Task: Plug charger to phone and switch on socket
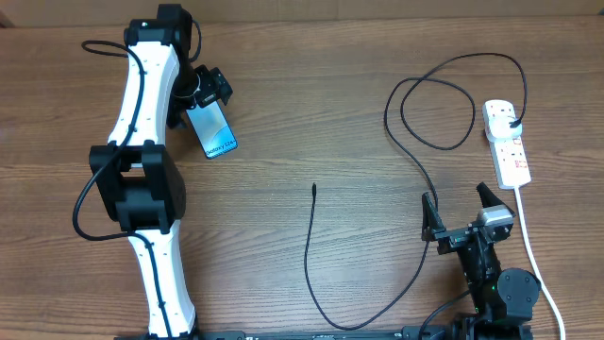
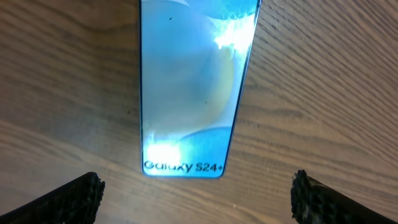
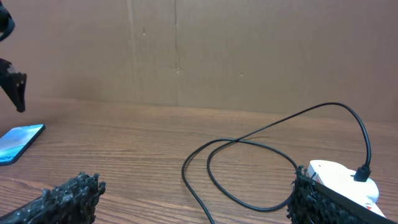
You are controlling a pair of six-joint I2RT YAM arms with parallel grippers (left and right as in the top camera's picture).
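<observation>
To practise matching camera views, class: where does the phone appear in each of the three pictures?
Overhead: the phone lies in the upper left, tilted.
Left wrist: phone fills the top centre.
Right wrist: phone lies at the far left edge.
Shared landmark: the wooden table beneath it.

A wood-grain worktop fills the scene, and a plain brown board wall with faint vertical seams stands along its far edge.

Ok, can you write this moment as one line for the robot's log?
left gripper: open, over phone | right gripper: open, empty | charger: plug in socket, tip loose on table | phone: unplugged
</observation>
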